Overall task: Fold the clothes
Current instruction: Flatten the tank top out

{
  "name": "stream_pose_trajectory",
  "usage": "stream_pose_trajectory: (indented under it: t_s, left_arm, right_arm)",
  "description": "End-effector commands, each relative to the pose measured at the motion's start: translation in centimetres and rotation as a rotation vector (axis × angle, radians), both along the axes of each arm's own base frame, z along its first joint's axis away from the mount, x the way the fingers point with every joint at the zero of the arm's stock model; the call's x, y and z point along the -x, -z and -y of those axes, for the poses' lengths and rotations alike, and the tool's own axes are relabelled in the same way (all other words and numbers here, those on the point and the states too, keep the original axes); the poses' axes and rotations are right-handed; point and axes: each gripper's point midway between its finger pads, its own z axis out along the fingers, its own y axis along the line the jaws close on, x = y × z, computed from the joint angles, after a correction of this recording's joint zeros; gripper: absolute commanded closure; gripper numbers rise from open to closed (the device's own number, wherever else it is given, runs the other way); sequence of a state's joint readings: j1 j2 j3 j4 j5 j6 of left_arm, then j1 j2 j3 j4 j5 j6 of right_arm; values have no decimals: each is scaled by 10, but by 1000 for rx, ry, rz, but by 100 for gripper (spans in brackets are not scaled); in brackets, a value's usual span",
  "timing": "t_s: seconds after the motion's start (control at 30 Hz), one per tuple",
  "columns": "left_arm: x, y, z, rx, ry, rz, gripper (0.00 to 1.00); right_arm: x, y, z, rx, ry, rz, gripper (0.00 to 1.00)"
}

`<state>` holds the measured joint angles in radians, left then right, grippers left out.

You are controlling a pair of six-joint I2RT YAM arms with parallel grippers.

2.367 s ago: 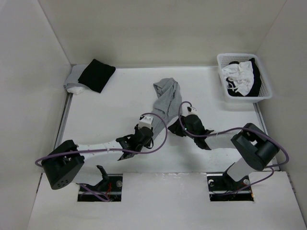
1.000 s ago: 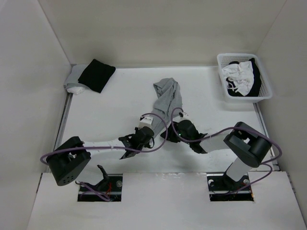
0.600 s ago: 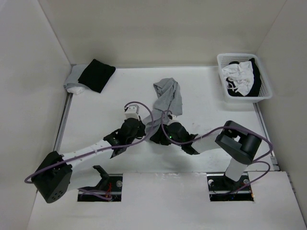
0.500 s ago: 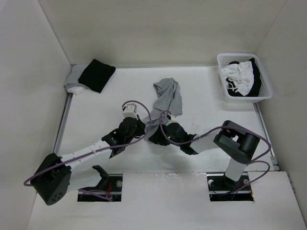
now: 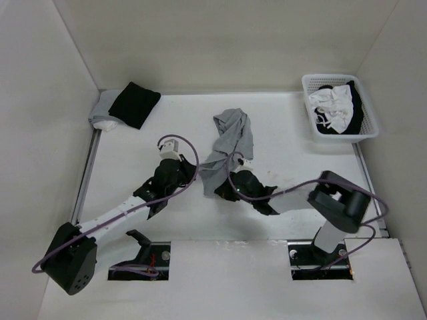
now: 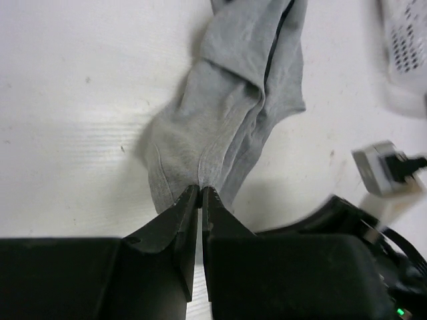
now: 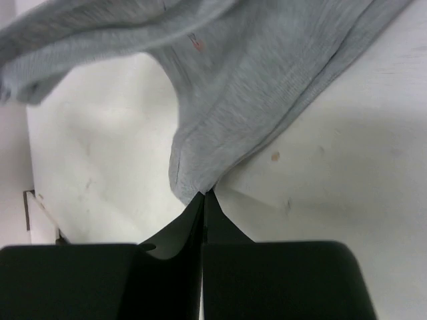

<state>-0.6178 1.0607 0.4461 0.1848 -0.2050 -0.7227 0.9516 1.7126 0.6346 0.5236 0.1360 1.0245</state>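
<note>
The clothes (image 5: 230, 137), a light grey tank top, lie bunched in a long strip mid-table, widening toward the near end. My left gripper (image 5: 195, 175) comes in from the left and is shut on the near left corner of the grey fabric (image 6: 227, 120), pinching a fold at the fingertips (image 6: 200, 189). My right gripper (image 5: 219, 191) reaches in from the right and is shut on the near right edge of the fabric (image 7: 267, 80), with the cloth gathered at its tips (image 7: 203, 194). The two grippers sit close together at the near end of the garment.
A white basket (image 5: 337, 142) holding white and black garments stands at the back right; its corner (image 6: 407, 40) shows in the left wrist view. A black cloth square (image 5: 133, 103) lies on a pale folded piece at the back left. Walls enclose the table.
My right gripper has shut on the fabric edge. My left arm has swung left and away with its corner, and the near end of the garment has spread wider.
</note>
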Motion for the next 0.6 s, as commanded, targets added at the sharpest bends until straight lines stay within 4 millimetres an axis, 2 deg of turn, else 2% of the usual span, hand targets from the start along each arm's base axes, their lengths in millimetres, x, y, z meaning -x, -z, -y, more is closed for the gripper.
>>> stream_pose_trajectory:
  t_s: [0.0,0.03,0.07,0.1,0.13,0.17,0.2,0.23,0.27,0.33,0.37,0.4,0.43,0.53,0.57]
  left_arm:
    - [-17,-105,-5,194,-46,215,100]
    - [-18,-120,-9,219,-58,239,100]
    - [-18,-139,-14,248,-73,268,100]
    - [-15,-177,-23,305,-97,329,100]
    - [-13,-196,-28,335,-110,361,100]
    - [-9,-219,-35,371,-124,403,100]
    - [-3,-248,-43,421,-142,455,100]
    - [3,-272,-49,460,-152,498,100]
    - [6,-286,-51,481,-155,522,100]
    - [18,-330,-60,532,-158,603,100]
    - [27,-352,-64,561,-154,644,100]
    - [41,-386,-72,602,-154,712,100]
    - [51,-408,-79,623,-159,758,100]
    - [85,-469,-102,669,-169,900,100]
    - [94,-481,-107,678,-171,931,100]
  right_arm:
    - [-2,-99,32,-47,54,214,100]
    - [-2,-113,39,-43,64,242,100]
    - [0,-138,50,-38,77,289,100]
    - [7,-183,69,-41,100,366,100]
    - [8,-192,73,-42,107,382,100]
    - [12,-225,87,-47,122,444,100]
    - [16,-246,96,-56,134,482,100]
    - [22,-285,113,-71,156,548,100]
    - [24,-297,118,-76,163,569,100]
    - [32,-358,141,-94,193,671,100]
    - [35,-380,149,-102,202,708,100]
    - [42,-421,164,-124,224,770,100]
    - [48,-446,172,-138,232,805,100]
    - [67,-514,193,-193,250,897,100]
    - [72,-528,196,-205,244,918,100]
